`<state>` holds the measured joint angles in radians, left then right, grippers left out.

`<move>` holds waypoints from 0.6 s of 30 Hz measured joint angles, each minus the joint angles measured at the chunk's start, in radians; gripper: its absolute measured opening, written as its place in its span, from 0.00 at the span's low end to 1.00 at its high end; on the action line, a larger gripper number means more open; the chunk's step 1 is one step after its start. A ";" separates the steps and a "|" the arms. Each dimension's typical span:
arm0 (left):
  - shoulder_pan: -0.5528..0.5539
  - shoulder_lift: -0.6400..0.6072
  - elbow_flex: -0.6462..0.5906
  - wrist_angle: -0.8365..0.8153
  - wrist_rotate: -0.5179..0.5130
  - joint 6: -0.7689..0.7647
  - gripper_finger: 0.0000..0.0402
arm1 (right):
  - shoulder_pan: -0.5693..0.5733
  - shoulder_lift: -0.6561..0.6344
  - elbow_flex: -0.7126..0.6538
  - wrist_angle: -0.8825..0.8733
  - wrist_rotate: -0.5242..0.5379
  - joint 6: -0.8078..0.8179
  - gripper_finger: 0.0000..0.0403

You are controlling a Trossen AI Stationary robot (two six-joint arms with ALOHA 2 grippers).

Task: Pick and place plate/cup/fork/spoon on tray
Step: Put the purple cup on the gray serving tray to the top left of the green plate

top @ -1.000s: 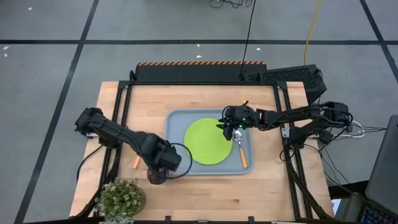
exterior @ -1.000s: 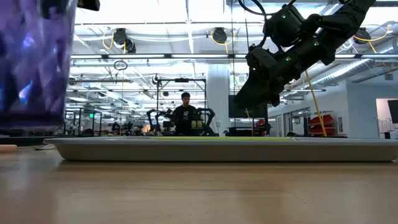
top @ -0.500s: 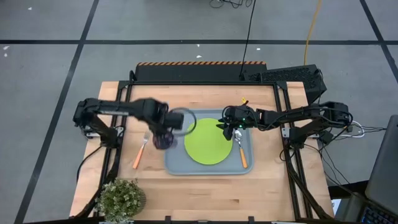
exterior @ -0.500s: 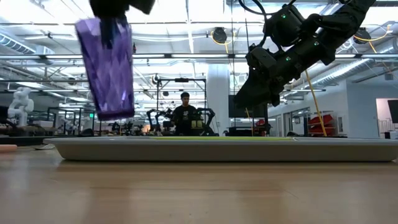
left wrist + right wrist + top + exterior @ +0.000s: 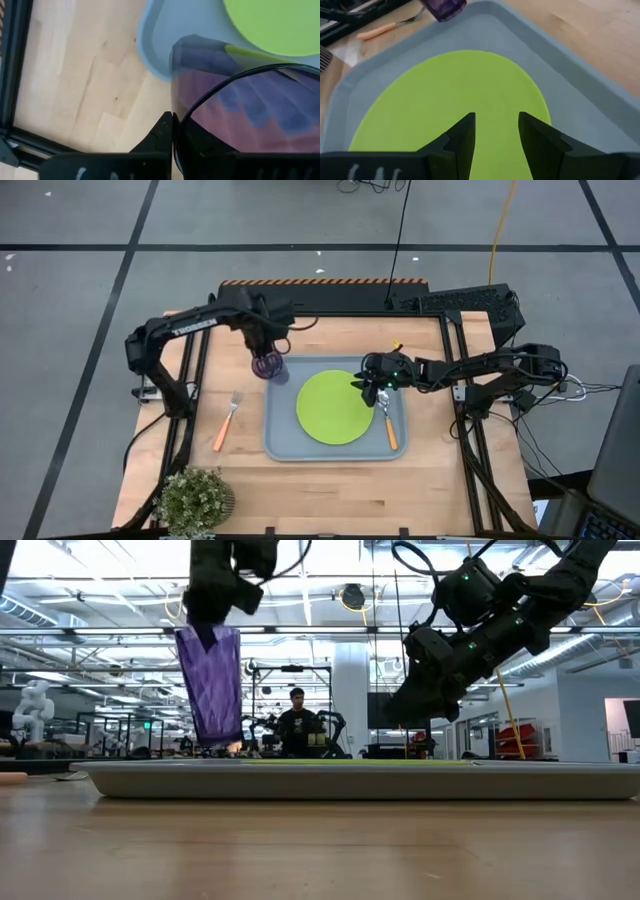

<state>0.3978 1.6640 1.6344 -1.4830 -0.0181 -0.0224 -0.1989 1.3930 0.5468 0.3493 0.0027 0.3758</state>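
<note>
My left gripper (image 5: 265,356) is shut on the purple cup (image 5: 268,368) above the far left corner of the grey-blue tray (image 5: 284,442). In the low view the cup (image 5: 210,685) hangs just above the tray's rim (image 5: 300,780). The lime-green plate (image 5: 333,408) lies flat in the tray, and the spoon (image 5: 387,422) lies in the tray to the plate's right. The fork (image 5: 225,420) lies on the table left of the tray. My right gripper (image 5: 495,131) is open and empty above the plate's right edge. My left gripper holds the cup by its rim (image 5: 176,117), coming from above with the fingers pointing down. One finger (image 5: 161,134) is outside the wall; the other shows only as a dark shape through the cup. The cup hangs upright, lifted clear of the tray.
A potted plant (image 5: 195,498) stands at the table's near left corner. Black frame rails (image 5: 195,370) run along the table's left and right sides. A person stands far off in the room behind the table (image 5: 298,725).
My left gripper has carried the cup from the table's near left, by the plant, toward the far edge and the right, to above the tray's far left corner. The cup has stayed upright and clear of the table.
</note>
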 joint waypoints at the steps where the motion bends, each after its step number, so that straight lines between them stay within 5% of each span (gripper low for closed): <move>1: 0.011 0.013 0.000 -0.002 -0.001 0.010 0.02 | 0.000 0.000 0.000 0.001 0.000 0.003 0.36; 18: 0.040 0.102 0.000 0.041 -0.015 0.062 0.02 | 0.005 0.000 0.000 0.028 -0.004 0.017 0.36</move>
<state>0.4381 1.7663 1.6341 -1.4420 -0.0335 0.0398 -0.1938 1.3930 0.5468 0.3773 -0.0009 0.3927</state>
